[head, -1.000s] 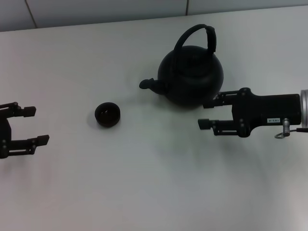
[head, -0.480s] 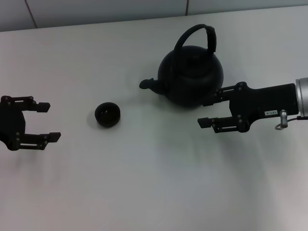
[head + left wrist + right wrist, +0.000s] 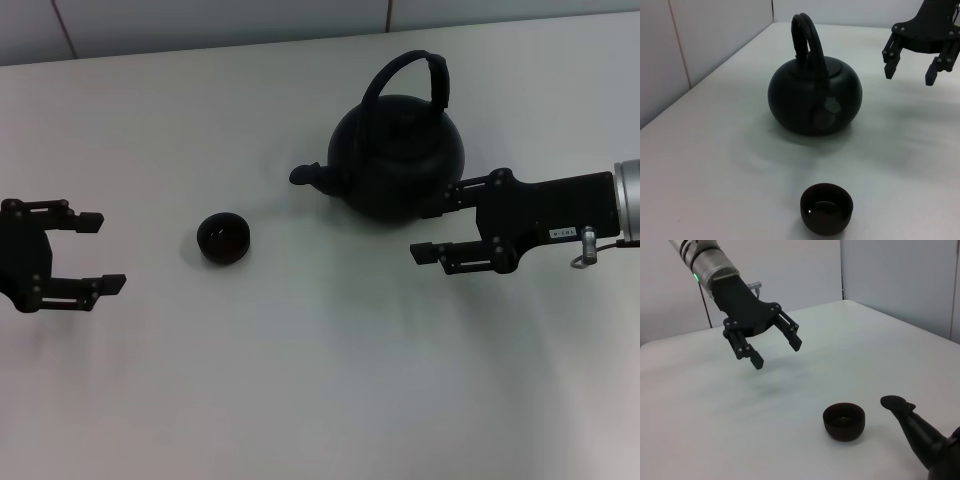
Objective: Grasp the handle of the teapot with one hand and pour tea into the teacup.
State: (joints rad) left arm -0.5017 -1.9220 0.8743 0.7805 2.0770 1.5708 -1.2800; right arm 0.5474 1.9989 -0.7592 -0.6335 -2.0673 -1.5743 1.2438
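Note:
The round matte-black teapot [image 3: 398,158] stands at the back of the white table, its spout [image 3: 308,176] pointing toward my left side and its arched handle [image 3: 410,72] upright over the lid. The small dark teacup [image 3: 223,239] sits on the table left of the spout; it also shows in the left wrist view as the teacup [image 3: 826,208] in front of the teapot [image 3: 814,96]. My right gripper [image 3: 435,232] is open, just right of and in front of the pot's body, holding nothing. My left gripper [image 3: 100,252] is open at the far left, apart from the cup.
A pale wall [image 3: 200,20] runs along the table's far edge behind the pot. In the right wrist view the left gripper [image 3: 775,347] hovers above the table beyond the teacup [image 3: 843,421], with the spout [image 3: 912,427] near the frame's edge.
Over the last second my left gripper slid right toward the cup and my right gripper shifted slightly toward the pot's side. Since half a second ago, almost nothing has moved.

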